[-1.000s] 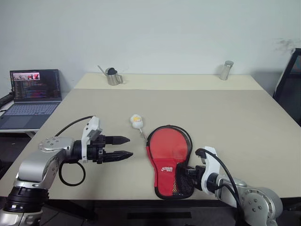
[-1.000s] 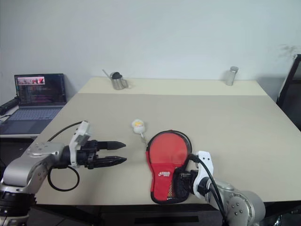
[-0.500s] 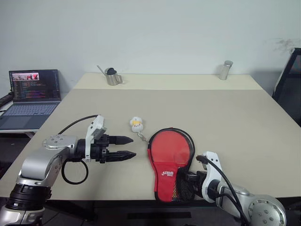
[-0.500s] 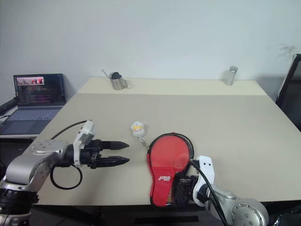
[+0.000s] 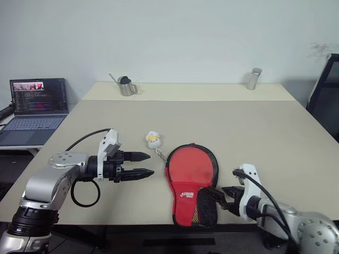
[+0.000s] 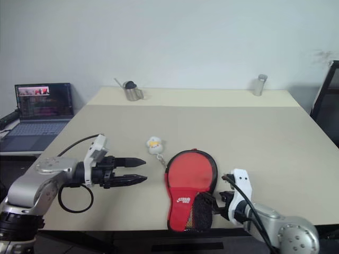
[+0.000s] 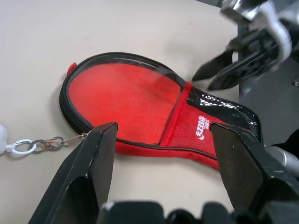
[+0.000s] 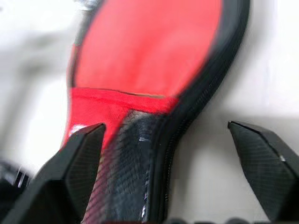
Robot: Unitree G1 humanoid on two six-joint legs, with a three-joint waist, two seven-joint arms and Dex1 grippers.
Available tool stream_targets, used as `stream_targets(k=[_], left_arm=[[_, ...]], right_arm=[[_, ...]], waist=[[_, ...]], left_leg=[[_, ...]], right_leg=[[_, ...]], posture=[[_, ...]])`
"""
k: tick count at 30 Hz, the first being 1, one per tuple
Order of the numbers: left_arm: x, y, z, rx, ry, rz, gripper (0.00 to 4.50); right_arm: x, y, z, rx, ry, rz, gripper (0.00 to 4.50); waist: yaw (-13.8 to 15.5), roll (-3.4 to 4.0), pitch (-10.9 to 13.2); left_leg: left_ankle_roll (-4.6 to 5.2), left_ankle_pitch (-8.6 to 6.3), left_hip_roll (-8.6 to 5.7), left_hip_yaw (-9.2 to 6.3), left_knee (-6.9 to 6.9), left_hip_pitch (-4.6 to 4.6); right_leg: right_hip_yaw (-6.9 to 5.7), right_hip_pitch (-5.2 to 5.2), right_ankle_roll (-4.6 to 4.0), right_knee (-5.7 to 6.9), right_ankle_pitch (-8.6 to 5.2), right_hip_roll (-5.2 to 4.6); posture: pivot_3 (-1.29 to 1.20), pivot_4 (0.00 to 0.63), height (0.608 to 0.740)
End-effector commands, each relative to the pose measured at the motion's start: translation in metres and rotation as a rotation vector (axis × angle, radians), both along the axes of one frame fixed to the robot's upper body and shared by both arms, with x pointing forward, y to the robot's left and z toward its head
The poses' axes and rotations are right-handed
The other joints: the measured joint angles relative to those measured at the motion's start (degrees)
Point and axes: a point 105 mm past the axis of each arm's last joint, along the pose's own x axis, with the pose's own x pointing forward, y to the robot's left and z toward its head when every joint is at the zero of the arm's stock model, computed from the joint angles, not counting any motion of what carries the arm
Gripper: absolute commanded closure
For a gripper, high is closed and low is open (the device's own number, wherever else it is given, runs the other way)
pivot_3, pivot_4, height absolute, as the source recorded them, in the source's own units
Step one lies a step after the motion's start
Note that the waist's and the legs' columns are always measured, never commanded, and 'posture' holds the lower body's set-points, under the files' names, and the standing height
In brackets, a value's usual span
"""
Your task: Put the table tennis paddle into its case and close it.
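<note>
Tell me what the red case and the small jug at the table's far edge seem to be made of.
Case: seemingly soft fabric, matte red, with a printed white logo, black mesh pocket and black zip edging. Jug: likely metal, going by its shiny silver body; the dark top's material is unclear.

You have a beige table as your landmark. Near its middle, a little to the left, lies a small white-and-yellow duck keyring. At its far edge stand a metal watering can toward the left and a metal tumbler toward the right. An open laptop sits beside its left edge.
</note>
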Motion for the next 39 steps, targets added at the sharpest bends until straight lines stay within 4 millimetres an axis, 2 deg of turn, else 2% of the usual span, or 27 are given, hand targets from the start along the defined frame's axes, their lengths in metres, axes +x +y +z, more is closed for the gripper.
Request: stream_targets(k=[1,4,6,9,13,17,22,29,31,34,39], left_arm=[[0.001,0.001,0.01,-0.022,-0.057,0.023,1.07],[0.013,0.006,0.013,-0.039,-0.09,0.105,1.07],[0.028,0.013,0.015,-0.046,-0.128,0.196,1.07],[0.045,0.02,0.018,-0.064,-0.141,0.306,1.07],[0.055,0.025,0.017,-0.069,-0.163,0.375,1.07],[0.065,0.032,0.021,-0.071,-0.205,0.455,1.07],[0.086,0.04,0.021,-0.086,-0.226,0.575,1.07],[0.122,0.03,0.007,-0.121,-0.131,0.655,1.07],[0.135,0.033,0.005,-0.122,-0.113,0.717,0.71],[0.146,0.029,0.0,-0.109,-0.086,0.722,0.04],[0.161,0.017,-0.016,-0.059,-0.025,0.723,0.04]], right_arm=[[0.0,-0.002,0.035,-0.04,-0.18,0.131,0.07],[0.008,-0.001,0.054,-0.027,-0.259,0.176,0.07],[0.014,0.006,0.065,-0.036,-0.316,0.229,0.07],[0.024,0.024,0.07,-0.048,-0.373,0.28,0.07],[0.042,0.05,0.062,-0.032,-0.415,0.302,0.07],[0.056,0.074,0.039,-0.049,-0.424,0.335,0.07],[0.071,0.08,0.013,-0.106,-0.446,0.32,0.07],[0.066,0.089,0.005,-0.078,-0.431,0.321,0.07],[0.067,0.09,0.004,-0.077,-0.43,0.314,0.0],[0.067,0.093,0.004,-0.074,-0.431,0.307,0.0],[0.067,0.098,0.003,-0.068,-0.429,0.302,0.0]], waist=[[-0.05,0.04,0.03],[-0.14,0.0,0.01],[-0.07,0.0,0.02],[-0.08,-0.03,0.03],[-0.06,-0.06,0.02],[0.06,-0.09,0.03],[0.29,-0.1,0.02],[0.36,-0.15,-0.01],[0.32,-0.16,-0.01],[0.08,-0.17,-0.02],[0.15,-0.18,-0.02]], left_leg=[[0.0,0.0,0.0,0.0,0.0,0.0],[0.0,0.0,0.0,0.04,0.02,0.0],[0.01,0.0,0.01,0.0,0.02,0.01],[0.01,0.0,0.02,-0.05,0.04,0.0],[0.01,0.0,0.0,-0.02,0.05,-0.05],[0.01,0.0,0.0,-0.04,0.09,-0.13],[0.0,0.0,-0.02,-0.05,0.15,-0.14],[0.0,0.01,-0.04,-0.11,0.22,-0.19],[0.0,0.01,-0.04,-0.11,0.23,-0.21],[0.0,0.01,-0.04,-0.12,0.24,-0.21],[-0.01,0.01,-0.06,-0.13,0.24,-0.23]], right_leg=[[0.0,0.0,0.0,0.0,0.0,0.0],[0.02,0.01,0.01,-0.01,0.0,0.01],[0.0,0.01,0.02,0.01,0.0,0.03],[-0.02,0.01,0.02,0.02,0.0,0.06],[0.01,0.0,0.05,-0.01,0.03,0.03],[-0.01,-0.06,0.05,-0.01,0.04,0.02],[-0.03,-0.06,0.09,0.0,0.07,0.0],[-0.09,-0.06,0.11,0.02,0.1,-0.01],[-0.09,-0.08,0.11,0.03,0.1,-0.01],[-0.09,-0.1,0.11,0.06,0.1,-0.01],[-0.13,-0.11,0.11,0.06,0.1,-0.01]], posture=[[0.0,0.15,0.74],[0.0,0.15,0.74],[0.0,0.15,0.74],[0.0,0.15,0.74],[0.0,0.15,0.74],[0.0,0.15,0.74],[0.0,0.15,0.74],[0.0,0.15,0.74],[0.0,0.15,0.74],[0.0,0.15,0.74],[0.0,0.15,0.74]])
